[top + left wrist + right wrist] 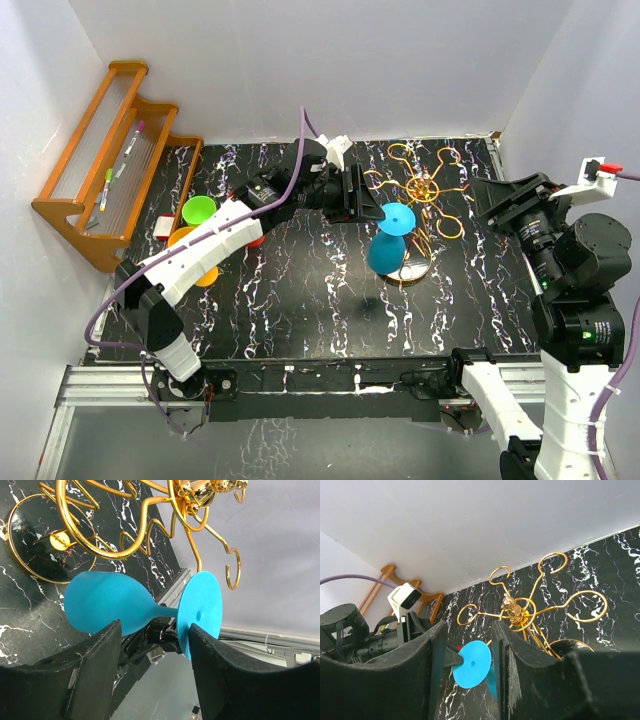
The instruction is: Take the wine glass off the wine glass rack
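Note:
A blue wine glass (388, 243) hangs upside down, foot (397, 218) on top, at the near-left arm of the gold wire wine glass rack (425, 188). My left gripper (362, 205) is open at the glass from the left. In the left wrist view its fingertips (116, 630) stand on either side of the thin stem (165, 611), short of it; the foot (201, 611) sits by the right finger, the bowl (102, 602) by the left. My right gripper (487, 200) is open and empty, raised right of the rack; its view shows the foot (472, 664) and rack (512, 611) beyond its gap (467, 632).
An orange-brown wooden stepped shelf (110, 160) with pens stands at the far left. A green cup (198, 210) and an orange cup (183, 238) sit near the left arm. The rack's round base (415, 270) rests on the black marbled table (300, 300).

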Controlling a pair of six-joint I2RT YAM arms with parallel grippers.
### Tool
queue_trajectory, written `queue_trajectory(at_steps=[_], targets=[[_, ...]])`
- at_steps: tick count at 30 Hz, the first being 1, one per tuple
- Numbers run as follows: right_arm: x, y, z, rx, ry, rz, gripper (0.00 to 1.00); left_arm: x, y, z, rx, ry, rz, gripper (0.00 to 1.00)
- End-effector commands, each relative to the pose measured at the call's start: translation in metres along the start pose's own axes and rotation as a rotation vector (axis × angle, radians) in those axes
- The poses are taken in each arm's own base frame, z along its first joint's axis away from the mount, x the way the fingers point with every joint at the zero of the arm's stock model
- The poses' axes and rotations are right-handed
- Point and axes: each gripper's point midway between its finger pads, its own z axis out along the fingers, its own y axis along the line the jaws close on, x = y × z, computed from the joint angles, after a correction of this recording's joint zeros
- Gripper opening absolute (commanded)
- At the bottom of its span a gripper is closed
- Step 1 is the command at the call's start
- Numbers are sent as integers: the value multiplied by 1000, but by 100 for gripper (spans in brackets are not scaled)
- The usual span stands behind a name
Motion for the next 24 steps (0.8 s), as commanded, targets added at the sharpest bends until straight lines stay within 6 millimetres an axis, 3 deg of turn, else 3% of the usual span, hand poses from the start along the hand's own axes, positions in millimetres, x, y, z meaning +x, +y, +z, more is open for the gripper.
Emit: queue_trajectory(at_steps=[1, 10, 18, 24], targets=[[-16, 5, -3, -14, -69, -24, 43, -7, -26, -12, 60, -18, 13, 53], [-17, 2, -3, 0, -79, -31, 43, -5, -32, -1, 102, 2, -15, 47], [-16, 1, -1, 1, -78, -32, 43, -7, -36, -7, 94, -3, -10, 19], [-15, 1, 1, -4, -78, -26, 43, -8, -38, -14, 71, -10, 1, 14]])
